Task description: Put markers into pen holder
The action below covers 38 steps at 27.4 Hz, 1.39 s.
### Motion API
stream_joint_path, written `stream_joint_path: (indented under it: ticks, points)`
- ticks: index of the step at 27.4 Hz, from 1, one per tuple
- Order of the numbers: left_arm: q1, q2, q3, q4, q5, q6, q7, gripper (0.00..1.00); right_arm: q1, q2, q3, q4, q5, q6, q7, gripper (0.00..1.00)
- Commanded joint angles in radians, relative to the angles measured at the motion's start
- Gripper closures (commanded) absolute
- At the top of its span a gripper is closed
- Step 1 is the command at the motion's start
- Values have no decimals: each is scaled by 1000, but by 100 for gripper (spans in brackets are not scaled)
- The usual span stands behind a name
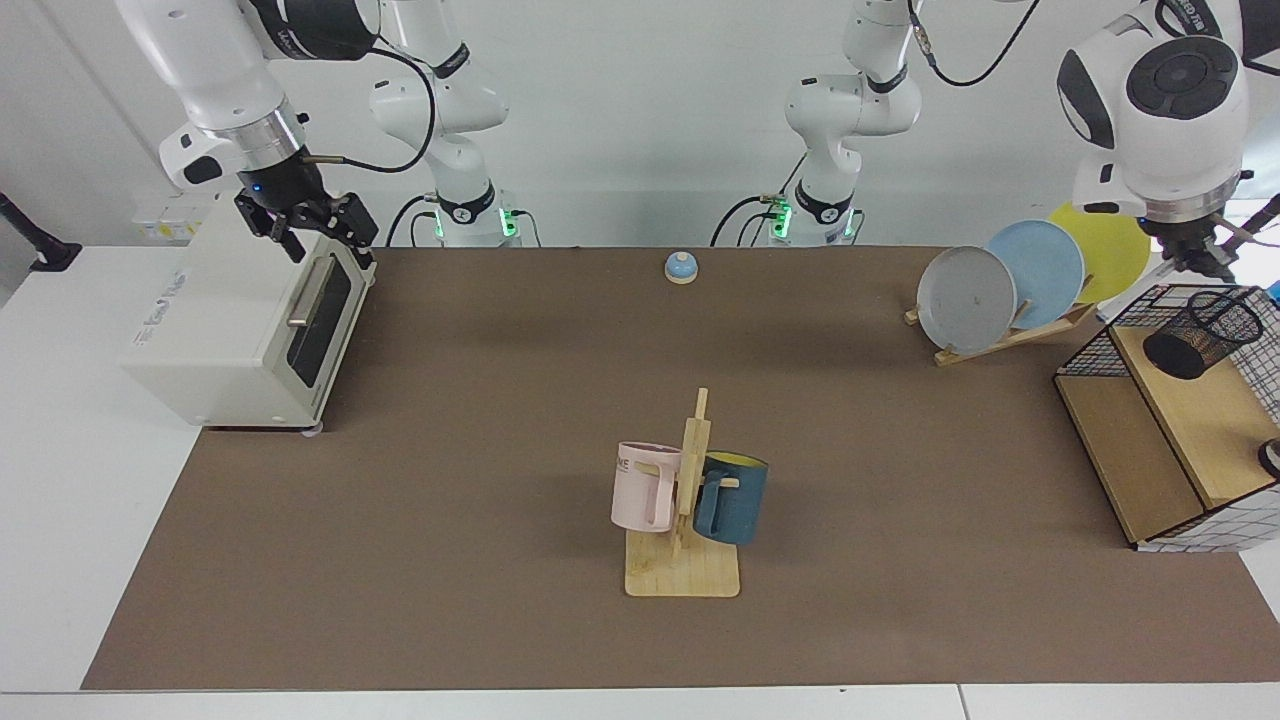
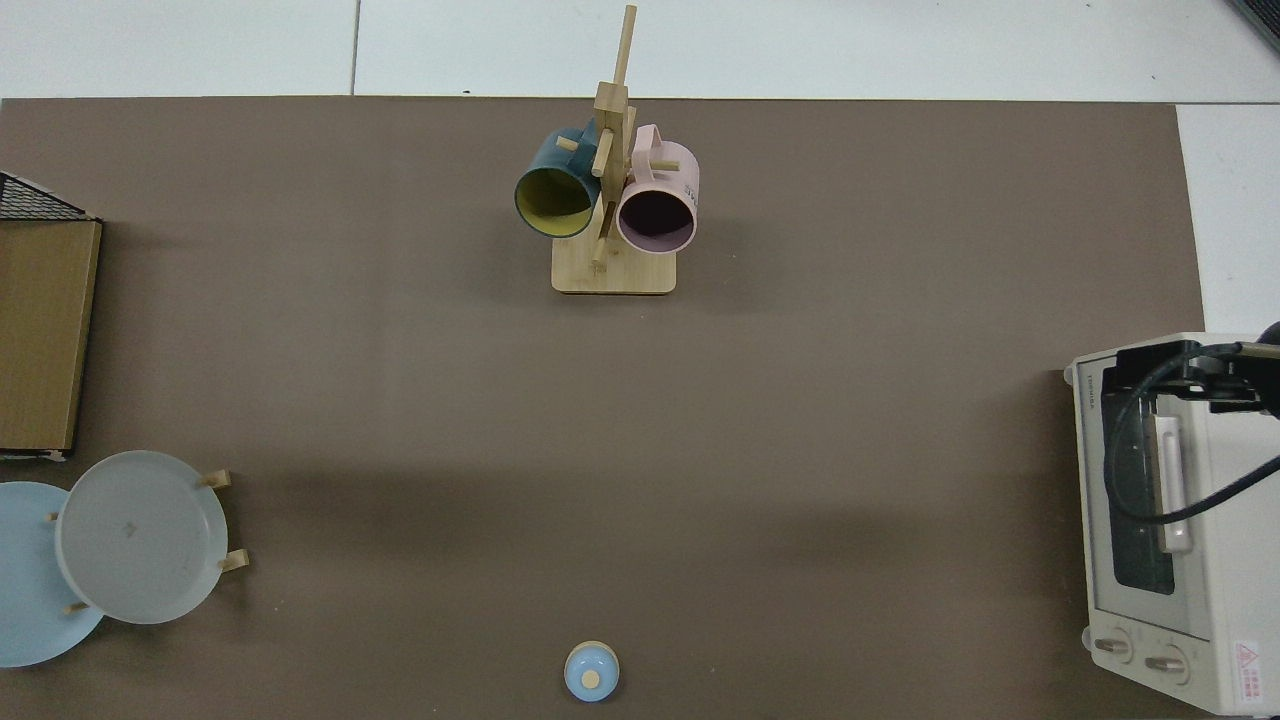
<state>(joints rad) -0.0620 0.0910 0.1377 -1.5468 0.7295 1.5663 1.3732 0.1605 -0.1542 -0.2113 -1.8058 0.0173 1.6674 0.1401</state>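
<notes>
**Marker not yet confirmed in the holder; left arm poised above it.**

Check the facing view: the left gripper (image 1: 1195, 258) hangs just above and behind the pen holder (image 1: 1203, 333), which stands tilted on the wooden shelf of the wire basket (image 1: 1100, 350) at the table edge. Its jaws are nearly closed on an object, most likely the marker it carried earlier: no white barrel shows inside the mesh cup or on the mat. Judge the insertion as the step in hand, with release and withdrawal still to follow. The right gripper (image 1: 318, 222) waits over the toaster oven (image 1: 230, 320), jaws spread and holding nothing.
</notes>
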Motion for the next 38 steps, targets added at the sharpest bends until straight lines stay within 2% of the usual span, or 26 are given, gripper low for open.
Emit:
stream_joint_path:
  ticks: [1, 7, 12, 19, 21, 26, 29, 38]
  points:
    - [-7, 36, -3, 89, 154, -34, -16, 100, 2, -19, 4, -17, -16, -3, -8, 0]
    - [27, 53, 10, 106, 202, 67, 43, 100, 2, -19, 15, -17, -13, -3, -16, 0]
    - [36, 71, 11, 100, 257, 104, 47, 100, -10, -15, 15, -7, -13, -2, -20, 0]
    - [88, 105, 14, 102, 278, 199, 59, 100, -33, -8, 23, -6, -11, 9, -23, 0]
    - [103, 118, 14, 103, 277, 215, 64, 100, -64, -8, 56, -6, -11, 11, -23, 0]
    - [129, 171, 17, 117, 278, 270, 81, 100, -185, -13, 191, -6, -3, 11, -25, 0]
    - [148, 219, 17, 163, 277, 270, 98, 100, -182, -15, 193, -7, -3, 3, -22, 0]
    - [151, 223, 20, 163, 274, 180, 99, 100, -180, -18, 191, -9, -8, -3, -22, 0]
